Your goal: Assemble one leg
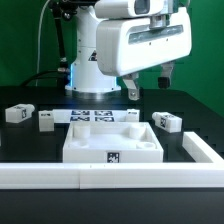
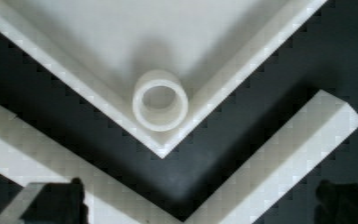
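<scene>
While spread and empty, the two-finger gripper [image 1: 148, 86] hovers —
flat white square panel [image 1: 110, 141] beneath; small white tagged leg [image 1: 166, 122] aside.

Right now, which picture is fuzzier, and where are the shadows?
Wrist view: fuzzier, the panel and its round socket have soft edges, and grey shading spreads over the panel around the socket. Exterior view: sharper but grainy, white parts bright against the dark table, and the tags on a leg too small to read.

Narrow gap between panel [image 1: 90, 150] and rail [image 1: 40, 177]
</scene>
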{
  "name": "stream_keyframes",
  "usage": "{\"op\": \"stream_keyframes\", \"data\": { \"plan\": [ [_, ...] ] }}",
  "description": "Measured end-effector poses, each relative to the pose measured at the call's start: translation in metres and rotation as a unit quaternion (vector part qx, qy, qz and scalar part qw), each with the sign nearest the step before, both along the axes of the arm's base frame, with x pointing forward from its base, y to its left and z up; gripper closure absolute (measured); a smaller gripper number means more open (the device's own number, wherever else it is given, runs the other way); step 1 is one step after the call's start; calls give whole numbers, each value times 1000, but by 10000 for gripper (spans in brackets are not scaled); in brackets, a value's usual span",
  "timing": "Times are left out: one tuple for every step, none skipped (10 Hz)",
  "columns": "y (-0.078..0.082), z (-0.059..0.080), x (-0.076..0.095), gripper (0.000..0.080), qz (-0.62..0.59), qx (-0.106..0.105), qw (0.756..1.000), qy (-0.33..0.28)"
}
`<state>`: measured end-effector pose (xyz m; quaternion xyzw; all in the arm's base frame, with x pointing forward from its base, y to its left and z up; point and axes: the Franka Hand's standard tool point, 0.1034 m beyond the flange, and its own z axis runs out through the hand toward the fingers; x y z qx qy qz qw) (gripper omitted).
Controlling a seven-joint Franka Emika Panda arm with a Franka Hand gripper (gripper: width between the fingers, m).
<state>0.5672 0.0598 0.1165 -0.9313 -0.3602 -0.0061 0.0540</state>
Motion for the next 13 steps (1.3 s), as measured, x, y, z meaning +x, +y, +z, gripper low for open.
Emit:
{"op": "stream_keyframes", "data": {
  "plan": [
    [0, 0, 0, 150, 0, 0, 1000, 0],
    [0, 0, 0, 150, 0, 0, 1000, 0],
    [0, 0, 0, 150, 0, 0, 1000, 0],
    [0, 0, 0, 150, 0, 0, 1000, 0],
    [-1, -2, -1, 150, 12, -1, 1000, -4],
    [-3, -8, -5, 150, 50, -2, 999, -21],
    [-8, -17, -15, 150, 89, -6, 995, -37],
    [-13, -27, -29, 150, 130, -10, 990, -51],
    [-13, -33, -35, 150, 180, -19, 982, -52],
    [-10, -39, -38, 150, 231, -36, 971, -48],
    [-7, -44, -42, 150, 278, -55, 958, -37],
    [-9, -43, -41, 150, 273, -54, 960, -37],
    [-10, -43, -41, 150, 273, -54, 960, -37]
  ]
}}
